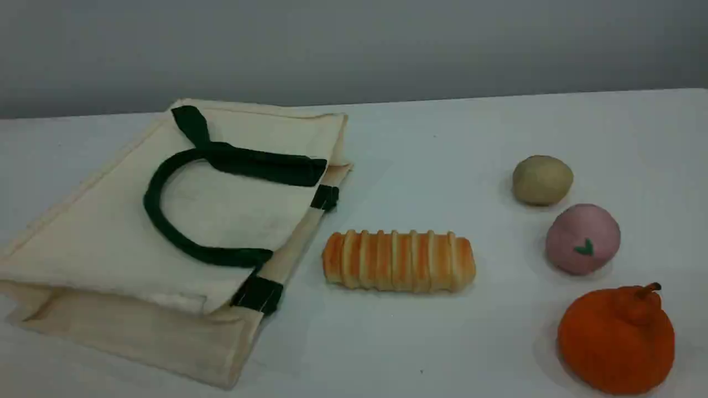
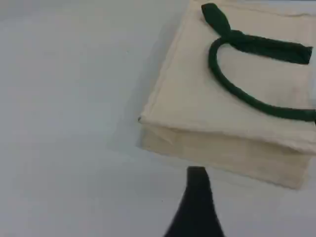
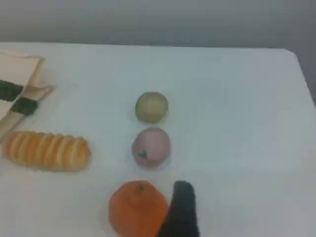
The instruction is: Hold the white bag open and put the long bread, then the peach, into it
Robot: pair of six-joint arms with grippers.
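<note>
- The white bag point(image 1: 110, 243) lies flat on its side on the left of the table point(image 1: 431, 143), its mouth edge turned toward the middle of the table and pressed closed; nothing is inside it as far as can be seen.
- One dark green handle point(image 1: 166, 221) loops across the bag's upper face, with green patches point(image 1: 257, 293) at the mouth edge.
- The long bread point(image 1: 398, 261) lies crosswise just beside the bag's mouth, apart from it, untouched.
- The peach point(image 1: 582, 239) sits well to the right, between a tan potato-like ball point(image 1: 542, 179) behind it and an orange stemmed fruit point(image 1: 617, 337) in front; the three stand near one another without clearly touching.
- The left gripper point(image 2: 197, 207) hangs over bare table, just short of the bag's bottom end; only one dark fingertip shows, nothing is held, and the jaws are shut.
- The right gripper point(image 3: 180, 212) hovers above the fruits, its fingertip showing beside the orange fruit; it too is shut and empty.
- Neither arm shows in the scene view.
- Progress, as I judge it: nothing is done yet. Left to do: open the bag's mouth and hold it, put in the bread, then the peach.
</note>
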